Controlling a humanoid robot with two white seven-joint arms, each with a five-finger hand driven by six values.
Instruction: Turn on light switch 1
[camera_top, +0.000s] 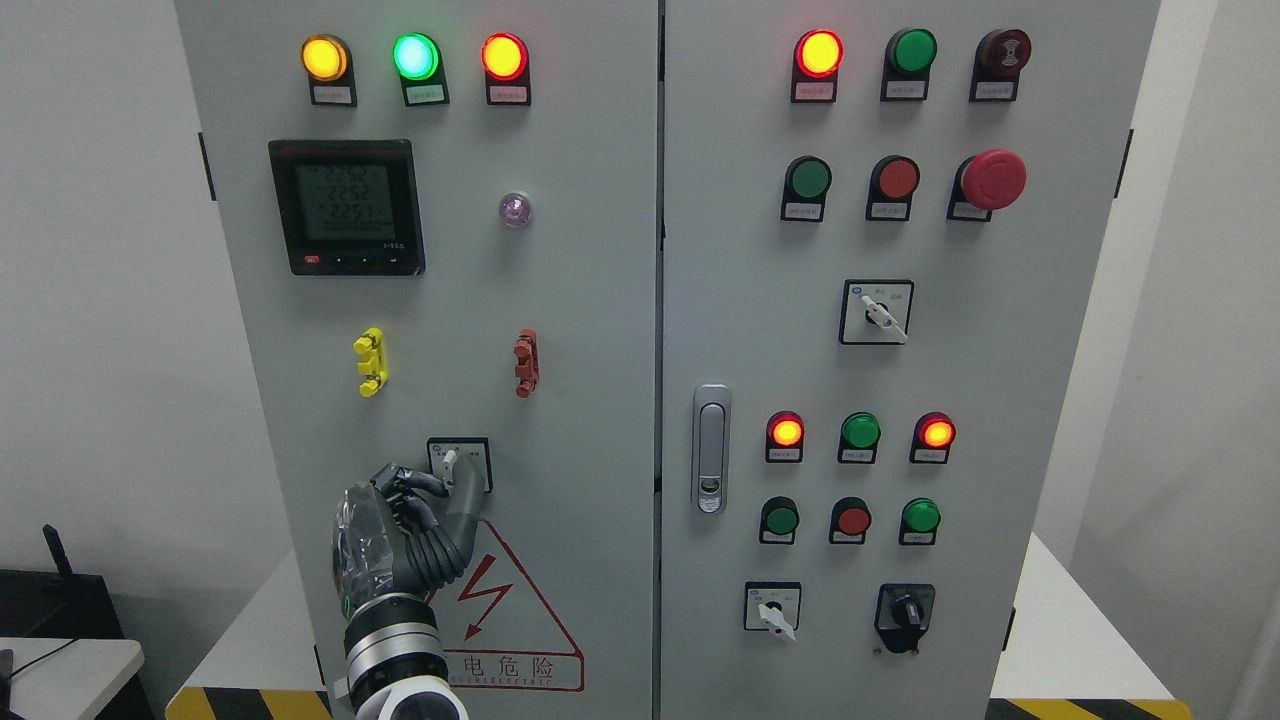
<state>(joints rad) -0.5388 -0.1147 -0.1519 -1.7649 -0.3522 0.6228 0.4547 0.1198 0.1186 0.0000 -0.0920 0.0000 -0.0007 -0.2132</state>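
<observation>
On the left cabinet door, low down, sits a small rotary selector switch (459, 463) with a white lever knob (450, 460) that points up and slightly right. My left hand (445, 487) rises from the bottom edge. Its dark fingers (425, 484) are curled up against the lower part of the switch and pinch the base of the knob. The palm and wrist hide the panel just below and left of the switch. My right arm does not show.
Above the switch are a yellow clip (371, 362), a red clip (526, 363), a digital meter (347, 207) and three lit lamps. The right door carries a handle (710, 448), several lamps and buttons, a red emergency stop (992, 180) and more selector switches.
</observation>
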